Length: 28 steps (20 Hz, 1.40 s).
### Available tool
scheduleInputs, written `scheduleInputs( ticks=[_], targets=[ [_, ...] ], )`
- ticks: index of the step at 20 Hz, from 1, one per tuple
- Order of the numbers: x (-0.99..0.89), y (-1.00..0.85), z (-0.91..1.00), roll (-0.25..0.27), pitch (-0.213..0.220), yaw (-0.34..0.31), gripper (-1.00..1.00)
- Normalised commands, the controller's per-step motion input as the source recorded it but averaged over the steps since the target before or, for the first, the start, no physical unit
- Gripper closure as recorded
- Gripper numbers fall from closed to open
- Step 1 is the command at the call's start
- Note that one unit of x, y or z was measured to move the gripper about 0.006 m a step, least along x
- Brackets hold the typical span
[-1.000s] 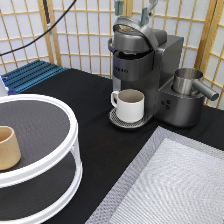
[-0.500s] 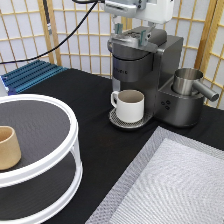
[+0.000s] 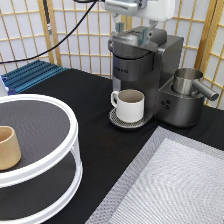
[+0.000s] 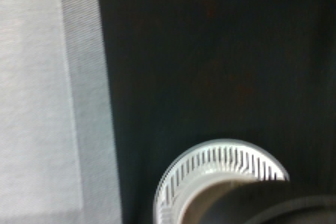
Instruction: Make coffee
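No readable brand or label shows; a faint pale mark on the front of the coffee machine (image 3: pixel 142 62) is too small to make out.

Exterior view, left to right:
- A blue ridged tray (image 3: pixel 30 75) lies at the far left edge of the table.
- A white two-tier round stand (image 3: pixel 70 150) occupies the lower left. A tan handleless cup (image 3: pixel 7 147) stands upright on its dark upper shelf.
- A white mug (image 3: pixel 131 104) stands upright on the round drip grate (image 3: pixel 117 121) of the coffee machine, handle toward the exterior view's left.
- The gripper (image 3: pixel 132 31) is down on the machine's lid handle, fingers spread, with nothing between them.
- A metal jug (image 3: pixel 187 80) sits at the machine's right side.
- A grey woven mat (image 3: pixel 175 185) covers the lower right.

The coffee pod is not visible in either view.

Change: one second earlier the gripper was higher above the machine's top; it has now moved down onto it. The mug and the tan cup are where they were.

Wrist view: the drip grate (image 4: pixel 217 162), the black table cover (image 4: pixel 210 75) and the grey mat (image 4: pixel 37 100).

Surface and room: a black cover on the table (image 3: pixel 90 110); behind it, a wood-lattice paper screen (image 3: pixel 75 35) and a black cable (image 3: pixel 65 37).
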Motion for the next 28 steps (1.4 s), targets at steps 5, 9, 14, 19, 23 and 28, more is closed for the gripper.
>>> scheduleInputs(
  ticks=[5, 9, 14, 19, 23, 28],
  targets=[
    [-0.7, -0.23, 0.52, -0.013, -0.021, -0.007, -1.0],
    [-0.61, -0.62, 0.04, 0.0, -0.056, -0.004, -1.0],
    [-0.25, -0.2, -0.27, -0.025, -0.144, -0.003, -1.0],
    [0.25, 0.15, -0.19, -0.079, -0.162, -0.002, -1.0],
    [0.0, -0.08, -0.54, -0.062, -0.157, -0.006, -1.0],
    [-0.63, -0.39, -0.99, -0.049, -0.082, -0.014, -1.0]
  ],
)
